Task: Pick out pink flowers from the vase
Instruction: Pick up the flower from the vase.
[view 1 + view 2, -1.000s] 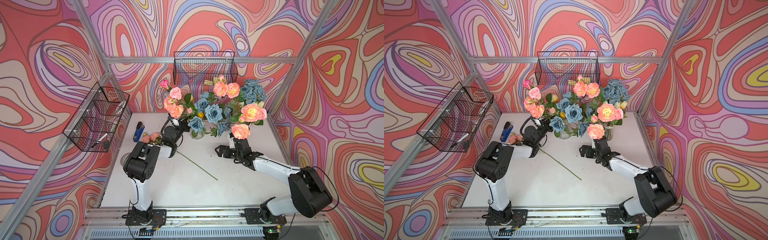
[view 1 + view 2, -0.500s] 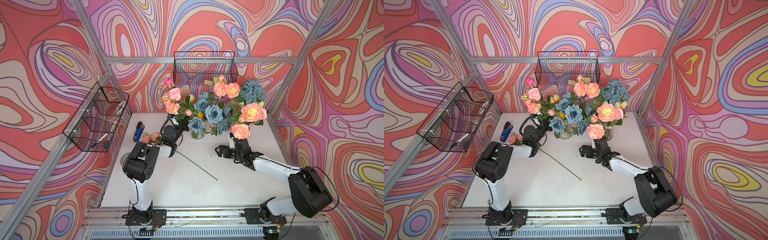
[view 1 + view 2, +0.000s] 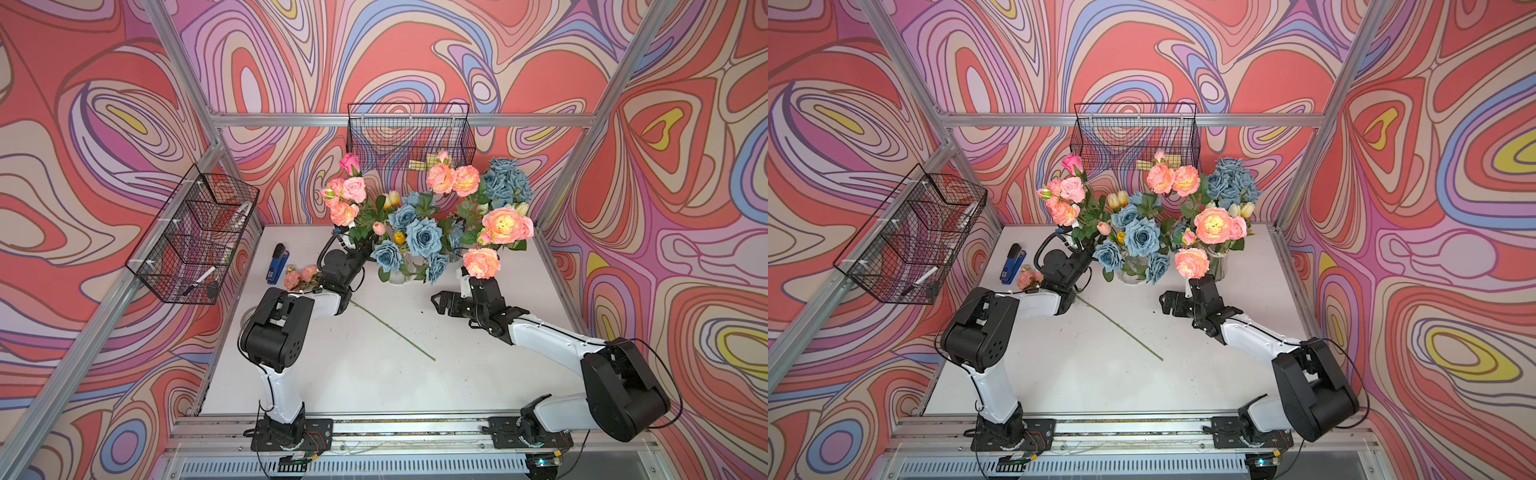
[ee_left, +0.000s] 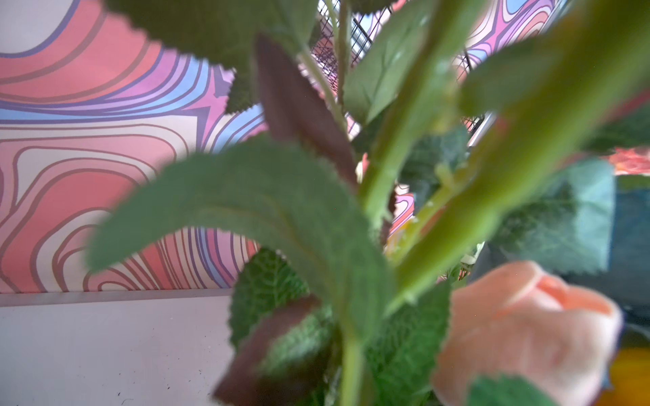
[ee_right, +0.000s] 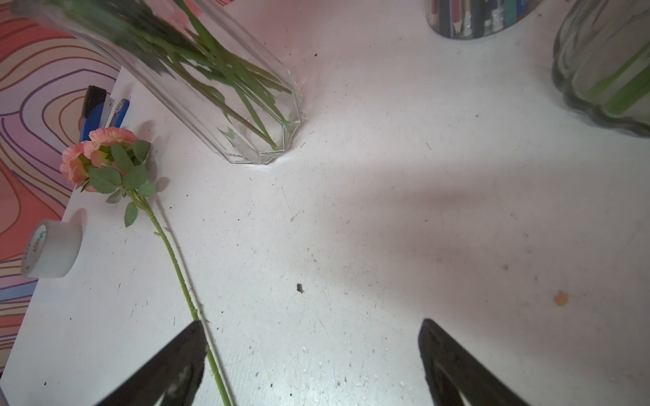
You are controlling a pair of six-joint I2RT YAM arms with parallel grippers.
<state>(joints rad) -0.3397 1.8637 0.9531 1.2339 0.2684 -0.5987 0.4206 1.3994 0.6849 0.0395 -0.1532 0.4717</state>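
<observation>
Both arms rise from bases on the near rail. The left arm (image 3: 276, 332) folds at a raised elbow over the near-left of the bench (image 3: 374, 386). Its forearm runs far and rightward, with the wrist tipped up into the bouquet. The right arm (image 3: 548, 336) stretches low from the near-right corner, its forearm slanting far and left. The right pincer (image 5: 311, 323) points left above the bench, its jaws spread wide with only bare surface between them.

Open white bench lies between the arms, crossed by the long stem of the lying pink flower (image 3: 300, 276). Its blooms are at the left edge and its stem tip is toward the middle. In the right wrist view that stem runs close past the pincer.

The left edge is crowded: a tape roll (image 5: 52, 249), the lying blooms, then a blue stapler (image 3: 277, 264).

Farther back, the left pincer (image 3: 361, 249) is closed narrow among the leaves under a cluster of pink flowers (image 3: 347, 199). Foliage hides its tips, so a grip on a stem cannot be told.

A faceted glass vase (image 5: 228, 88) with blue roses (image 3: 424, 237) stands mid-bench, and a ribbed glass vase (image 5: 605, 70) stands to its right. More pink blooms sit at the far middle and far right of the bouquet.

A wire basket (image 3: 195, 237) overhangs the left edge. A second basket (image 3: 409, 133) hangs on the far wall, just behind the tallest blooms.
</observation>
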